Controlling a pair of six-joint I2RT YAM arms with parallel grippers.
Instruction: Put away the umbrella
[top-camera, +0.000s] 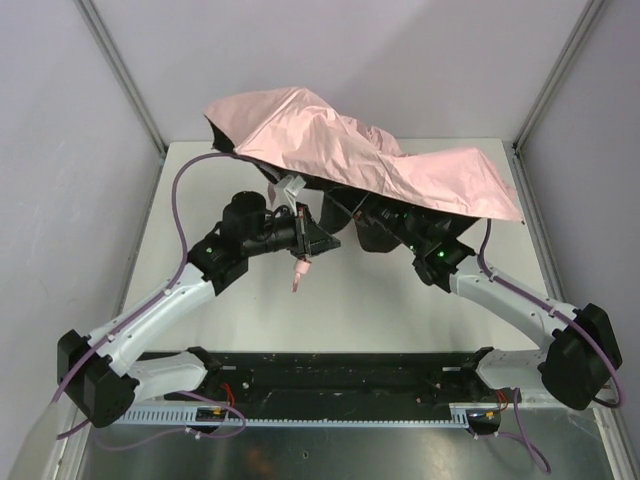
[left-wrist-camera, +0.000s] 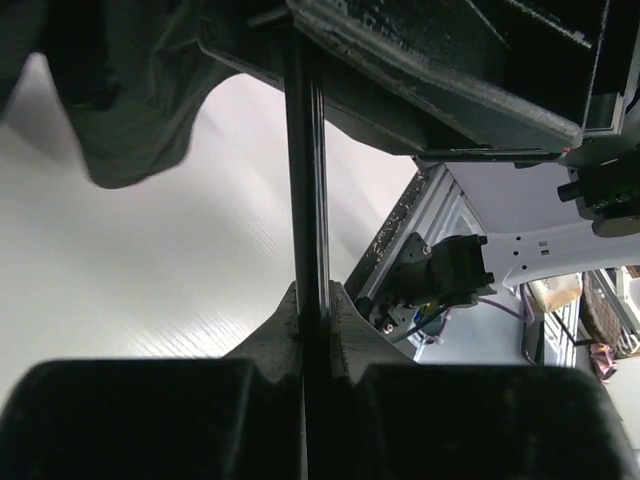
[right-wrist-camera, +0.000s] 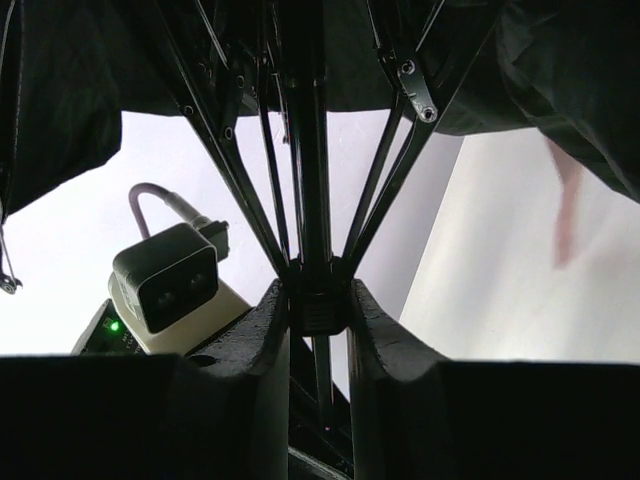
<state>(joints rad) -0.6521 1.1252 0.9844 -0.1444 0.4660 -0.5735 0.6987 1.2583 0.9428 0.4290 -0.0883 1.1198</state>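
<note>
Above the far middle of the white counter (top-camera: 400, 310) hangs one umbrella (top-camera: 370, 160). Its pale pink canopy is crumpled and partly spread, and it reaches from the far left towards the right edge. Under the cloth the lining looks dark. There are two arms, one at each near corner, and both reach in beneath the canopy.

The left tool (left-wrist-camera: 305, 308) is closed on the umbrella's single thin black shaft (left-wrist-camera: 305, 170). In the left wrist view its two fingers (left-wrist-camera: 345, 320) press against the shaft from either side, and the shaft runs straight up into the dark cloth. From above, one small pink handle (top-camera: 301, 272) hangs just near of that tool, above the counter and pointing down.

The right tool (right-wrist-camera: 320, 305) is opening at the umbrella. Its two fingers (right-wrist-camera: 270, 330) are on either side of the black hub on the shaft, where the thin ribs (right-wrist-camera: 225, 170) meet and fan upward. There are several ribs on each side, but they overlap, so an exact count cannot be made. From above, the canopy hides this tool.

In the right wrist view, one grey camera (right-wrist-camera: 165, 280) with a green light beside it shows to the left of the hub. One purple cable (top-camera: 182, 225) loops along the left arm, and a second follows the right arm.
</note>
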